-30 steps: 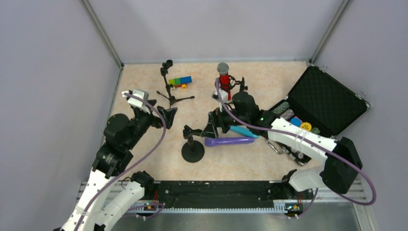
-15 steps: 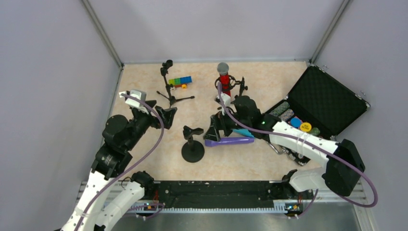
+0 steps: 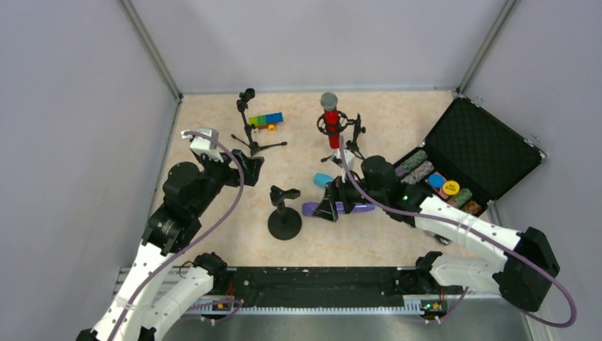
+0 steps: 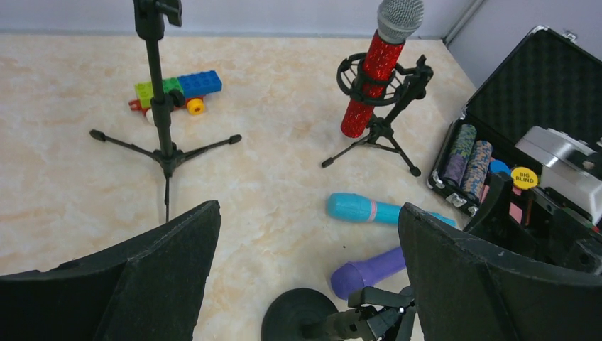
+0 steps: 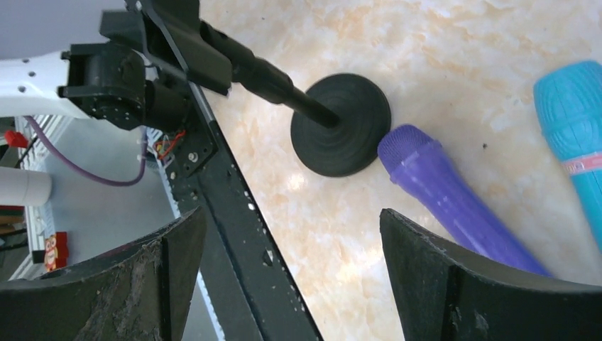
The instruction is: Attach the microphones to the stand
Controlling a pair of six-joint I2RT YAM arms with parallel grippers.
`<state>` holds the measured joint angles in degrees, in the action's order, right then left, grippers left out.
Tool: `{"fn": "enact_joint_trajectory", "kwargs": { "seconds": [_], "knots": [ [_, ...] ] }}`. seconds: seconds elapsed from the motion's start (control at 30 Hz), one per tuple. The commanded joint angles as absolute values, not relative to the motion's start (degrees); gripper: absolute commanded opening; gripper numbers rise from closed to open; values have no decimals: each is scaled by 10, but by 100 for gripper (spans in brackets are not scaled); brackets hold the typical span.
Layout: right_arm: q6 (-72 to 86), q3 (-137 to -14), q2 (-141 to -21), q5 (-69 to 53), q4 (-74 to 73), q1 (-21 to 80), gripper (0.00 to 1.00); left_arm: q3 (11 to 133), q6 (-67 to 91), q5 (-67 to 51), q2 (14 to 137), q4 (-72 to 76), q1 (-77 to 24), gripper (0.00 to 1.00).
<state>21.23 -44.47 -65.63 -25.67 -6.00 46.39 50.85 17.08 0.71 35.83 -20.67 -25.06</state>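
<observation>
We see the purple microphone lying on the marbled table, its middle hidden under the right gripper, jaws apart. The light-blue microphone lies just beyond, its tail covered by the arm. The red microphone sits in its tripod stand, far centre. The left gripper hovers with jaws apart, and open table lies left of the round-base stand.

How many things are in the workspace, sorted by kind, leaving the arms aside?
Microphones: 3 (glittery red microphone with silver mesh head, all-purple plastic microphone, light-blue plastic microphone)
Black stands: 3 (tall tripod stand, short tripod stand with ring mount, round-base stand)
Colourful toy-brick car: 1
Open black case of poker chips: 1
Total: 8
</observation>
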Motion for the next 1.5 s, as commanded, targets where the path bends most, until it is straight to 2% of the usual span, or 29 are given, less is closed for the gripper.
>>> {"fn": "enact_joint_trajectory", "kwargs": {
  "seconds": [0.0, 0.13, 0.3, 0.53, 0.63, 0.77, 0.93, 1.1, 1.2, 1.3, 1.33, 1.37, 1.47],
  "knots": [
    [211, -418, -590, -210, -83, 469, 89, 502, 238, 21, 391, -221, -250, 99],
    [209, -370, -525, -156, -105, 469, 91, 482, 283, 6, 411, -200, -251, 99],
    [211, -303, -476, -115, -87, 469, 94, 483, 262, -27, 444, -168, -250, 99],
    [218, -303, -522, -113, -81, 469, 95, 604, 236, -146, 561, -192, -217, 99],
    [211, -313, -541, -111, -82, 469, 95, 644, 263, -215, 600, -172, -188, 99],
    [205, -328, -565, -103, -85, 466, 95, 705, 318, -242, 650, -194, -164, 99],
    [206, -351, -587, -102, -85, 453, 96, 696, 400, -341, 693, -123, -117, 99],
    [197, -387, -620, -107, -101, 434, 95, 640, 484, -487, 723, 19, -53, 97],
    [187, -413, -648, -102, -116, 424, 95, 645, 481, -493, 725, 5, -33, 96],
    [180, -429, -669, -106, -118, 411, 95, 668, 421, -461, 713, -83, -29, 96],
    [177, -431, -676, -109, -115, 329, 96, 676, 385, -443, 706, -106, -29, 96],
    [174, -436, -686, -114, -113, 390, 95, 681, 360, -423, 696, -124, -29, 97],
    [160, -469, -712, -134, -128, 378, 95, 679, 315, -359, 669, -150, -28, 99]
  ]
}}
